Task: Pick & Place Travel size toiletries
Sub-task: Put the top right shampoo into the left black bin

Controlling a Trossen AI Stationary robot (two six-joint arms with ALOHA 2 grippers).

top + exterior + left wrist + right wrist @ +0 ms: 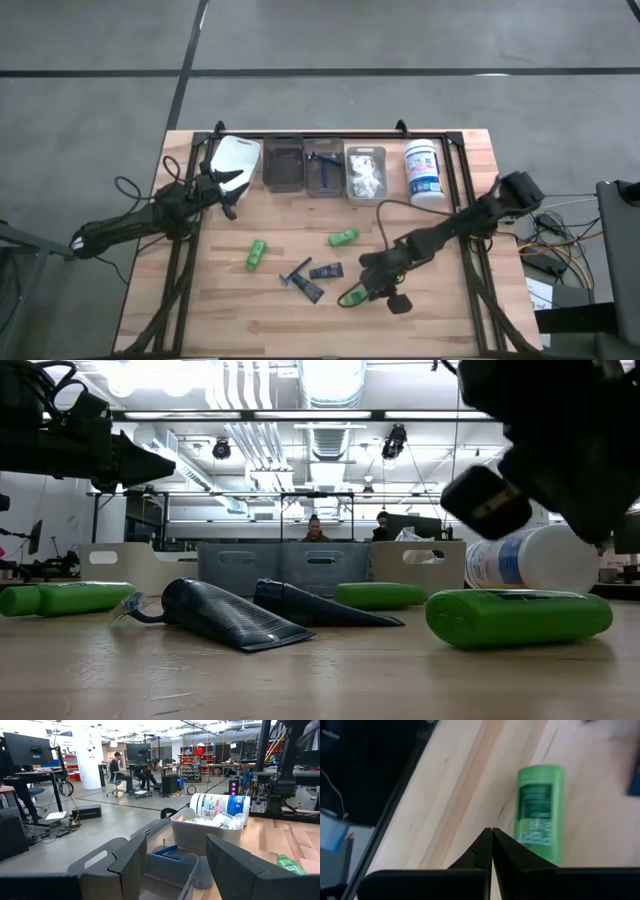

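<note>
Three small green bottles lie on their sides on the wooden table: one [256, 254] left of centre, one [343, 238] at centre, and one [352, 296] toward the near edge. A dark razor [296, 272] and dark tubes [325, 271] lie between them. My right gripper [491, 834] is shut and slants down just above and beside the near bottle [540, 810], with nothing between its fingers. In the low view that bottle [520, 618] rests flat on the table under the dark gripper [560, 440]. My left gripper [175, 865] stands open and level at the table's far left, facing the row of bins.
A row of bins stands along the far edge: a white one [237, 160], a dark one [283, 165], one holding a blue razor [322, 170], and a clear one with white packets [365, 172]. A white tub with a blue label [424, 170] stands to their right.
</note>
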